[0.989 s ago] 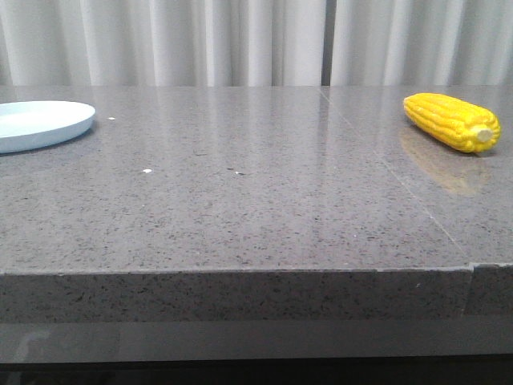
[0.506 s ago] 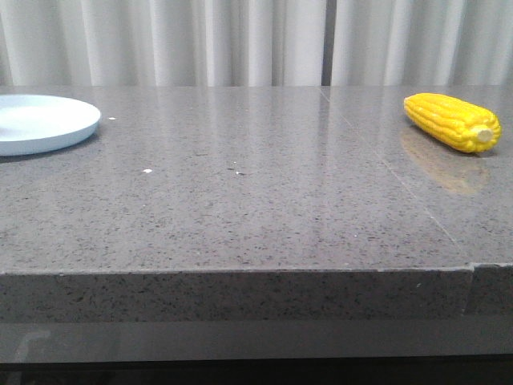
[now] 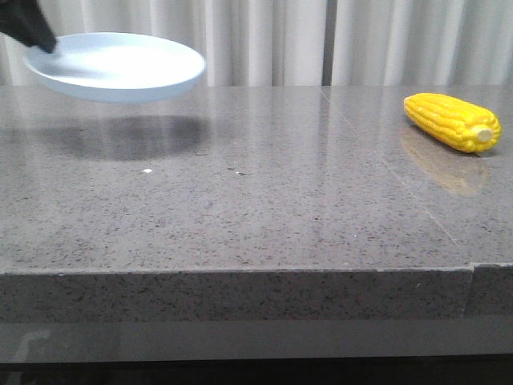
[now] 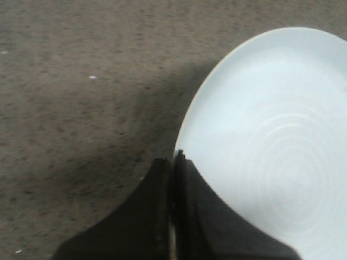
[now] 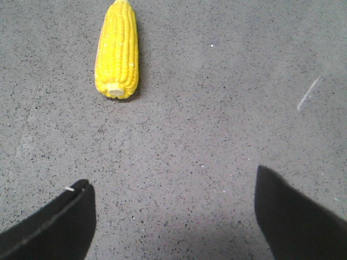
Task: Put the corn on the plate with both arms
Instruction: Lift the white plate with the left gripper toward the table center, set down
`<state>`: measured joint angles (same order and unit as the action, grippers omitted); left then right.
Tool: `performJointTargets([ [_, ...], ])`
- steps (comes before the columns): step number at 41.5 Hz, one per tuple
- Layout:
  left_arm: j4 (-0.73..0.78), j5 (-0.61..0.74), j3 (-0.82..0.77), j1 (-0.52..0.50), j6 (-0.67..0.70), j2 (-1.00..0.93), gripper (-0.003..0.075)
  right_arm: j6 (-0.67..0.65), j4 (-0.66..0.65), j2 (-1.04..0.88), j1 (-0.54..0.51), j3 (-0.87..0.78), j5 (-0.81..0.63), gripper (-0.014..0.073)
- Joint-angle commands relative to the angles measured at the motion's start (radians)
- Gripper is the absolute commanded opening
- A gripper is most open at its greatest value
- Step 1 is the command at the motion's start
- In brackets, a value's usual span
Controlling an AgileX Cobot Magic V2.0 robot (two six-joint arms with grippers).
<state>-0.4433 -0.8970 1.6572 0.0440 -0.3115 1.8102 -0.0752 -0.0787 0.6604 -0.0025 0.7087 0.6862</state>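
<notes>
One round pale blue-white plate (image 3: 120, 67), resting on the grey stone table (image 3: 240, 208) half a second ago, is being carried aloft, its rim pinched by the closed left gripper (image 4: 172, 168); the spread-open, empty right gripper (image 5: 173, 211) is being held short of the yellow corn cob (image 3: 452, 122) lying far right.

My left gripper (image 3: 28, 28) shows only as a dark shape at the far left corner, clamped on the rim of the plate (image 3: 120, 68). The plate is held clear of the table (image 3: 240, 208), tilted slightly, with its shadow on the surface directly beneath, toward the far left. The corn (image 3: 451, 122) lies on its side near the far right edge, pale stub end pointing toward the right and front, its reflection visible on the polished top. Plate and corn are well apart.
</notes>
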Motion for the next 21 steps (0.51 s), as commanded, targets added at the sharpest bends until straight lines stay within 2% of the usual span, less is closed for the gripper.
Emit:
performJointTargets([
  [1,-0.042,0.053,0.034,0.064,-0.001,-0.051,-0.002,0.007,-0.007,0.005,-0.006,0.028,-0.062,0.0622],
  [12,-0.042,0.057,0.034,0.21,-0.001,0.029,-0.002,0.007,-0.007,0.005,-0.006,0.028,-0.062,0.0622],
  [21,-0.046,0.061,0.035,0.248,-0.001,0.083,-0.0019,0.007,-0.007,0.005,-0.006,0.028,-0.062,0.0622],
])
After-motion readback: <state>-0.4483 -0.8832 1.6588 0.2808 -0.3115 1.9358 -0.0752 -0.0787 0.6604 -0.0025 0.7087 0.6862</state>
